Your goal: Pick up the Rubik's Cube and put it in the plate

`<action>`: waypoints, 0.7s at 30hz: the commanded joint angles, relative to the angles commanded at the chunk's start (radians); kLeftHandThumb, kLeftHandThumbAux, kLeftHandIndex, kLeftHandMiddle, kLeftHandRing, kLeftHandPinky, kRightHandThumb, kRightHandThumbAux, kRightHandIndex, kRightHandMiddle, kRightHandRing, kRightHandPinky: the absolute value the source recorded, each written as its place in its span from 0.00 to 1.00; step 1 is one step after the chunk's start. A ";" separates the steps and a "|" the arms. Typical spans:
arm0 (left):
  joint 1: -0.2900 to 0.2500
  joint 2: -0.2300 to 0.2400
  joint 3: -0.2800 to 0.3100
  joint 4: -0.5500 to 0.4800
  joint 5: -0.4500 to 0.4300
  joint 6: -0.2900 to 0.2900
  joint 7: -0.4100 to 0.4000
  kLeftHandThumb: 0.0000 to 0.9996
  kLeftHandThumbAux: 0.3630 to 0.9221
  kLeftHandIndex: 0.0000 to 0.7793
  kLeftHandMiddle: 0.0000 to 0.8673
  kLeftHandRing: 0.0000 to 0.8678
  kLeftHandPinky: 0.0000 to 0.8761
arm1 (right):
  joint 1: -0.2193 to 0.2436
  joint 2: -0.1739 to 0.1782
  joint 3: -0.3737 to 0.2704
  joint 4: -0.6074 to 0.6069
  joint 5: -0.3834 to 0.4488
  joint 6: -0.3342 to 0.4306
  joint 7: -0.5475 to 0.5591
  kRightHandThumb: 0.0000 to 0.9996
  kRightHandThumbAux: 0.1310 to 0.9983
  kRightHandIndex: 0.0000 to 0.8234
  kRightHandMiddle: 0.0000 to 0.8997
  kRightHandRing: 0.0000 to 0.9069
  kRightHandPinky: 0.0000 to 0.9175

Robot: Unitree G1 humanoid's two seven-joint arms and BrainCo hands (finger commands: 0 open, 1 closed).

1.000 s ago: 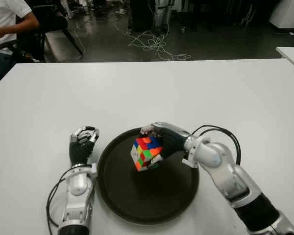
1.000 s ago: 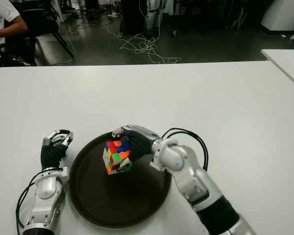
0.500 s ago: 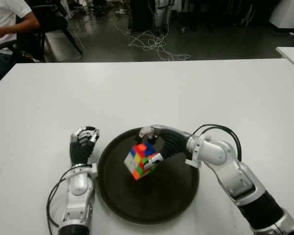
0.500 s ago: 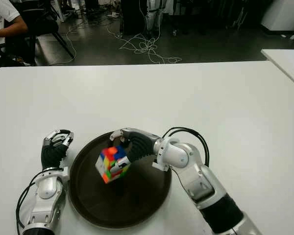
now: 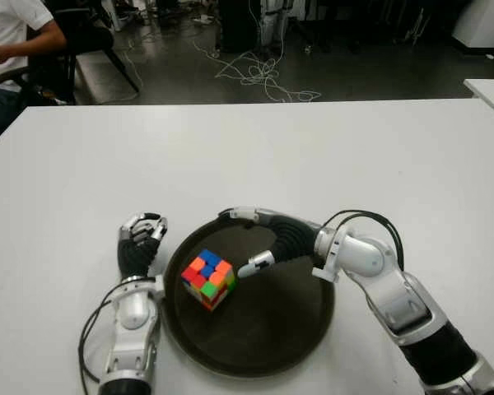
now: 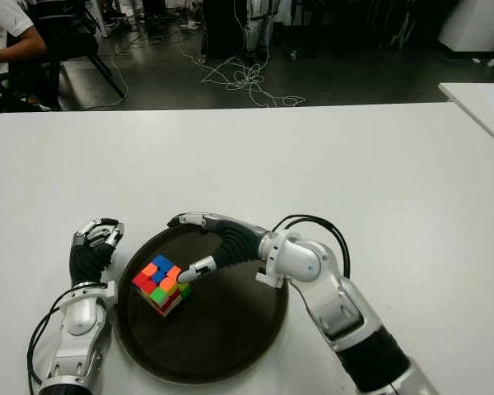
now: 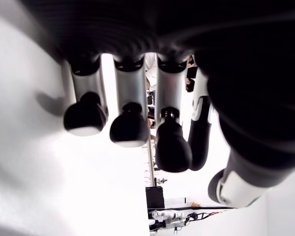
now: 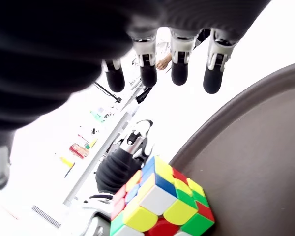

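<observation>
Released since the earlier frame, the Rubik's Cube (image 5: 208, 278) now lies in the plate (image 5: 288, 337), left of centre; the right robot hand (image 5: 259, 243) spreads open beside it, and the left robot hand (image 5: 138, 247) sits curled, empty, left of the plate on the surface (image 5: 247, 156).

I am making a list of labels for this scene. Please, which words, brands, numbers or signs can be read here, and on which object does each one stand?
None: no word, number or brand can be read in any view.
Rubik's Cube: plain coloured stickers, no logo visible.
Plate: plain dark surface, no mark.
Right hand and left hand: no readable label.
Small coloured items far off in the right wrist view: too small to read.
</observation>
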 joint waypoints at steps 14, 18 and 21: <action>0.009 -0.008 -0.008 -0.028 0.000 0.012 0.001 0.71 0.61 0.57 0.92 0.96 0.95 | -0.001 -0.013 0.011 -0.003 -0.037 -0.001 -0.023 0.00 0.36 0.00 0.00 0.00 0.00; 0.006 -0.005 -0.006 -0.014 0.000 0.004 0.006 0.71 0.61 0.57 0.92 0.95 0.95 | 0.011 -0.003 -0.004 -0.016 -0.029 0.013 -0.042 0.00 0.36 0.00 0.00 0.00 0.00; 0.004 -0.006 -0.004 -0.011 -0.002 0.009 0.008 0.71 0.61 0.57 0.92 0.95 0.95 | 0.025 0.001 -0.052 -0.011 -0.011 -0.013 -0.090 0.00 0.37 0.00 0.00 0.00 0.00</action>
